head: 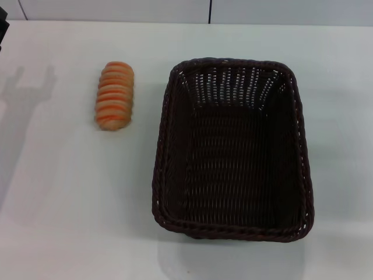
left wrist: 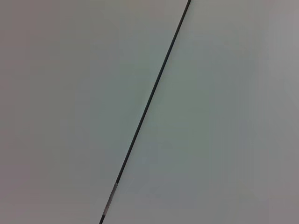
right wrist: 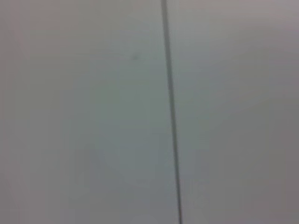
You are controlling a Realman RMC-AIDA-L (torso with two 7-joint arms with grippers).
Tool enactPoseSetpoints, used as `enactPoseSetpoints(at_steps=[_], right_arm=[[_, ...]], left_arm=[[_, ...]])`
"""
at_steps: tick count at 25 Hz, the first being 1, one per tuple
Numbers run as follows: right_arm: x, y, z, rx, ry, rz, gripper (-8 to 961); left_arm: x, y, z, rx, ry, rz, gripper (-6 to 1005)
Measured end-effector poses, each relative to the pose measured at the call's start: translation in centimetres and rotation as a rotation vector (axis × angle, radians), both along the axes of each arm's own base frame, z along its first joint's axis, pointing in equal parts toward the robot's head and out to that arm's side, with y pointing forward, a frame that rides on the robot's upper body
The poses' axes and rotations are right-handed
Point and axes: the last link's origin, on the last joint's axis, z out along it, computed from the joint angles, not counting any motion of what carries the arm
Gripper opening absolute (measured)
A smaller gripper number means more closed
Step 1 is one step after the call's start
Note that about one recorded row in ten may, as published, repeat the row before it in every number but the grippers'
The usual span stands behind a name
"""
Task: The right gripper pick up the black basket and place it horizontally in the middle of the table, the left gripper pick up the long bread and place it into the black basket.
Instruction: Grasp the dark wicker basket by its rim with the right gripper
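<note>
The black basket [head: 233, 151] is a large dark woven wicker basket on the white table [head: 58, 221], right of centre, with its long side running from near to far. It is empty. The long bread [head: 115, 95] is a tan loaf with orange ridges, lying on the table to the left of the basket, a short gap apart. Only a bit of the left gripper shows in the head view. Both wrist views show only a plain pale surface with a thin dark seam.
The table's far edge meets a pale wall with a dark vertical seam [head: 210, 10]. A dark bit of the left gripper shows at the far left edge. Faint shadows fall on the table's left part.
</note>
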Motion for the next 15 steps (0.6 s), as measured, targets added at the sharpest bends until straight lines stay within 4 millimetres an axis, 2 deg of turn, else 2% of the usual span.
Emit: enactPoseSetpoints(at_steps=[2, 5, 15], right_arm=[[-0.5, 0.0, 0.0, -0.011, -0.02, -0.006, 669], [-2.6, -0.1, 0.4, -0.064, -0.017, 0.01, 667], [-4.3, 0.4, 2.1, -0.231, 0.07, 0.012, 660]], left_arm=[[0.0, 0.0, 0.1, 0.002, -0.001, -0.001, 748], [0.0, -0.3, 0.5, 0.012, -0.002, -0.007, 747], [-0.1, -0.5, 0.9, 0.019, 0.002, -0.008, 745]])
